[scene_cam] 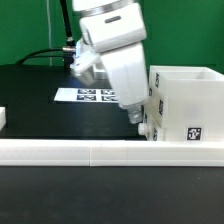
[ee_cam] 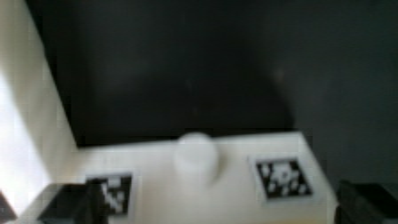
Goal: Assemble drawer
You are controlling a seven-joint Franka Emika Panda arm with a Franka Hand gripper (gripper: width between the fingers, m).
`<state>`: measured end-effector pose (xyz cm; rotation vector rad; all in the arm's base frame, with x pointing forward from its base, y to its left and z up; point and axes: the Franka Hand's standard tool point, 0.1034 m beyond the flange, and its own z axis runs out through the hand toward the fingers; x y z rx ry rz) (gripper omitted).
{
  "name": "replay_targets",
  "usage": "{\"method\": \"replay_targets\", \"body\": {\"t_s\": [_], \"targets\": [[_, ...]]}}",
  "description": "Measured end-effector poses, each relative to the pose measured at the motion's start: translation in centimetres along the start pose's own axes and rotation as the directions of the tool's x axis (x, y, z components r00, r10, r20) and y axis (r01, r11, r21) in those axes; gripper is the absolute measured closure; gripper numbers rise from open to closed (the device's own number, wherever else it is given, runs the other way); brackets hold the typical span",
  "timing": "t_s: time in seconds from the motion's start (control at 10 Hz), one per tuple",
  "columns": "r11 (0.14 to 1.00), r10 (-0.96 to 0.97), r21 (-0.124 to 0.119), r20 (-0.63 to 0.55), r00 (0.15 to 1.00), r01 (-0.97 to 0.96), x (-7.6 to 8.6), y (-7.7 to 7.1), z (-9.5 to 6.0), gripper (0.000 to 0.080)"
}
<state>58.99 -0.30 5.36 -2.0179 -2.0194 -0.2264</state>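
The white drawer box (scene_cam: 185, 105) stands at the exterior view's right, with a marker tag on its near face. My gripper (scene_cam: 134, 112) hangs low against the box's left edge. In the blurred wrist view a white drawer panel (ee_cam: 196, 185) with a round knob (ee_cam: 196, 152) and two marker tags lies between my dark fingers (ee_cam: 68, 205). The jaws stand wide apart on either side of that panel, so my gripper (ee_cam: 217, 205) looks open. I cannot tell whether the fingers touch the panel.
The marker board (scene_cam: 88, 96) lies on the black table behind the arm. A long white rail (scene_cam: 90, 152) runs along the table's front. A small white part (scene_cam: 3, 118) sits at the exterior view's left edge. A white wall (ee_cam: 27, 110) borders the wrist view.
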Motion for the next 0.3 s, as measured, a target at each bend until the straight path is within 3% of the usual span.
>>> {"method": "replay_targets", "body": {"t_s": [0.1,0.2,0.3], "targets": [[1.0,0.018,-0.01,0.011,1.0,-0.018,-1.5,0.0,-1.0,0.0151],[0.997,0.043,-0.071,0.035,0.998,-0.041,-2.1,0.1,-2.5,0.0151],[0.985,0.099,-0.146,0.054,0.994,-0.09,-2.3,-0.5,-3.4,0.0151]]}}
